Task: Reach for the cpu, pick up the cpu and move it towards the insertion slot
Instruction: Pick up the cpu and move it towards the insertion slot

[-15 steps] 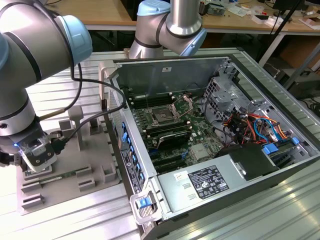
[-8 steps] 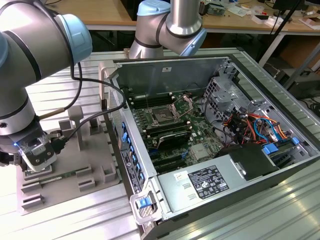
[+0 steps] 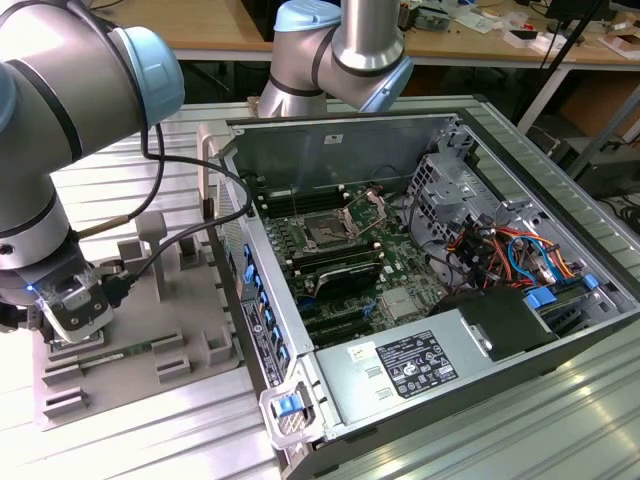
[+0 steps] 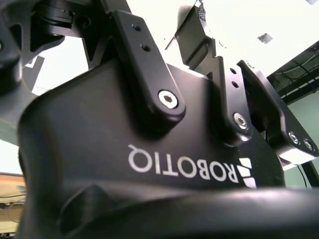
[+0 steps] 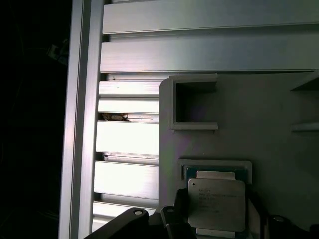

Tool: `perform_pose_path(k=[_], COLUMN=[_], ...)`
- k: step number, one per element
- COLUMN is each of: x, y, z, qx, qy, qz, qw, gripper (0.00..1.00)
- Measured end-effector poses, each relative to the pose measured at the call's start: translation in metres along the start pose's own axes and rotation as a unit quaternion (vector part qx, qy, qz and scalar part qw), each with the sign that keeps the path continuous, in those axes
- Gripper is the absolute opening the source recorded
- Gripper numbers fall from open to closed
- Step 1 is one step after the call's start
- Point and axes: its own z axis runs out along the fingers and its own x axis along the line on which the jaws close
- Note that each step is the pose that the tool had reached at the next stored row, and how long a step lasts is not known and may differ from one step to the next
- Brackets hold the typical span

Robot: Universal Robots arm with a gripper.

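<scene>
1. The gripper hangs low over the grey tray at the exterior view's left; bare slatted table lies open around the tray's edges.
2. In the first wrist view the cpu lies flat in 1 shallow recess of the tray, near its edge and right under the gripper; 1 square walled pocket sits nearby.
3. I cannot tell whether the gripper has closed on the cpu.
4. The insertion slot sits inside the open computer case, well apart; the case's side wall stands between slot and tray.

White lettering on end effector
</scene>
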Motion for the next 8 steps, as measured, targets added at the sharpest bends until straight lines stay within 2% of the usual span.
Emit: perform_pose_path(k=[8], x=[0.0], y=[0.0001], z=[-0.0023], qx=[-0.0001], qy=[-0.0002], qz=[0.0], qw=[1.0], gripper=[0.55])
